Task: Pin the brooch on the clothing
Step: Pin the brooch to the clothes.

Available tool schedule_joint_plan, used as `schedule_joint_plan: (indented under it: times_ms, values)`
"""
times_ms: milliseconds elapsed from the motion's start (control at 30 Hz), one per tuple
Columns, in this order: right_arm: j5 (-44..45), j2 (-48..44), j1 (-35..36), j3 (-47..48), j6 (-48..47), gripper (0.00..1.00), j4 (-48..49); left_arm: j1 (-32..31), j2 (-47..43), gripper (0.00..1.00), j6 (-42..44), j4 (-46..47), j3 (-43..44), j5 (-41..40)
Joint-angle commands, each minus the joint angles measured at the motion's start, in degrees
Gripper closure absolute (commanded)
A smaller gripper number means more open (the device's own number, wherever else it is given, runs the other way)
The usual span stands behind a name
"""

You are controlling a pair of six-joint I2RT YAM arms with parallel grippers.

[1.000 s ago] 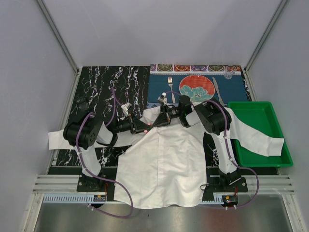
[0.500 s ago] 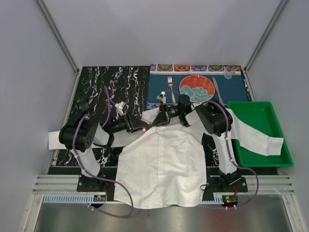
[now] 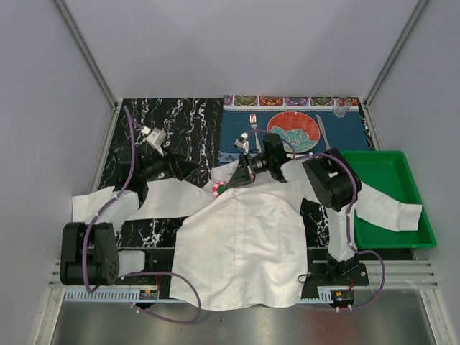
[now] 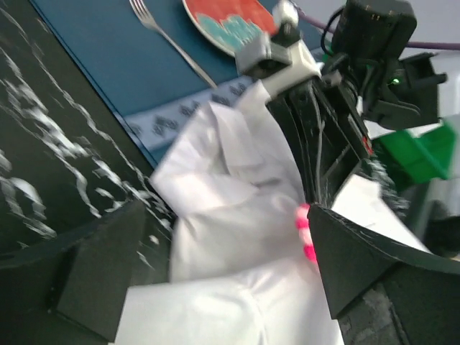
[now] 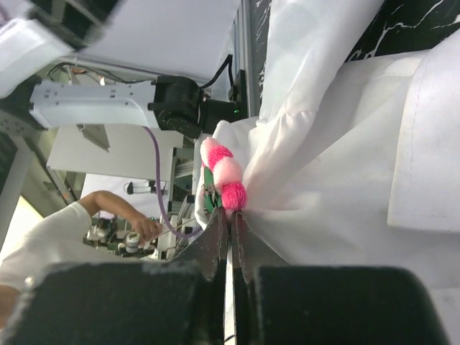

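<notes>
The white clothing (image 3: 244, 230) lies spread over the table's middle, one sleeve reaching each side. The pink-red brooch (image 3: 218, 189) sits on a raised fold near the collar. My right gripper (image 3: 231, 181) is shut on that fold. In the right wrist view its tips (image 5: 231, 214) pinch the clothing (image 5: 345, 165) right under the brooch (image 5: 224, 176). My left gripper (image 3: 192, 172) stands open to the left of the brooch, apart from it. In the left wrist view its fingers (image 4: 100, 273) are spread wide over the clothing (image 4: 230, 237), and the brooch (image 4: 307, 233) peeks out beside the right finger.
A red-and-teal plate (image 3: 293, 131), a fork (image 3: 254, 129) and a knife (image 3: 323, 135) lie on the blue placemat (image 3: 237, 133) behind the grippers. A green tray (image 3: 388, 194) at the right has the shirt's sleeve draped over it. Black marbled mat (image 3: 172, 122) covers the left.
My left gripper has opened wide and pulled back to the left, away from the brooch. The brooch stays on the fold. My right gripper has stayed shut and in place.
</notes>
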Motion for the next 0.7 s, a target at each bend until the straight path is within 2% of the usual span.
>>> schedule_joint_plan:
  times_ms: [0,33,100,200,267,367,400,433,533,667]
  values:
    - [1.93,-3.87,-0.08,1.46,-10.74,1.00,-11.53,-1.37,-10.62,0.01,36.29,-33.80,13.09,-8.31]
    - [2.28,-3.96,-0.17,1.55,-11.61,1.00,-11.97,-1.46,-14.73,0.01,42.51,-34.70,13.36,-9.54]
    - [2.98,-4.05,-0.17,1.81,-12.84,1.00,-14.51,-2.95,-18.88,0.01,46.42,-32.00,10.39,-15.67]
    - [4.39,-4.23,-0.17,2.95,-16.27,1.00,-18.55,-2.96,-23.11,0.01,42.77,-29.35,8.09,-16.41]
    - [4.74,-4.05,-0.17,3.75,-17.95,1.00,-20.15,-2.96,-22.60,0.01,45.45,-35.62,10.10,-15.10]
    - [5.27,-3.88,-0.17,4.10,-18.56,1.00,-21.29,-2.87,-19.18,0.01,37.67,-34.89,9.24,-11.24]
    - [5.80,-4.14,-0.17,4.10,-18.74,1.00,-21.73,-2.96,-18.73,0.01,35.04,-33.58,8.19,-4.96]
    - [5.89,-4.23,-0.17,4.19,-19.00,1.00,-22.00,-3.39,-18.55,0.02,33.36,-27.82,4.87,-2.64]
    - [6.59,-4.49,-0.17,4.89,-19.88,1.00,-23.66,-8.30,-18.81,0.02,25.44,-14.28,-2.08,-2.26]
    - [7.47,-4.84,-0.17,5.07,-20.32,1.00,-25.34,-15.78,-16.71,0.02,22.10,-9.40,-4.48,-2.87]
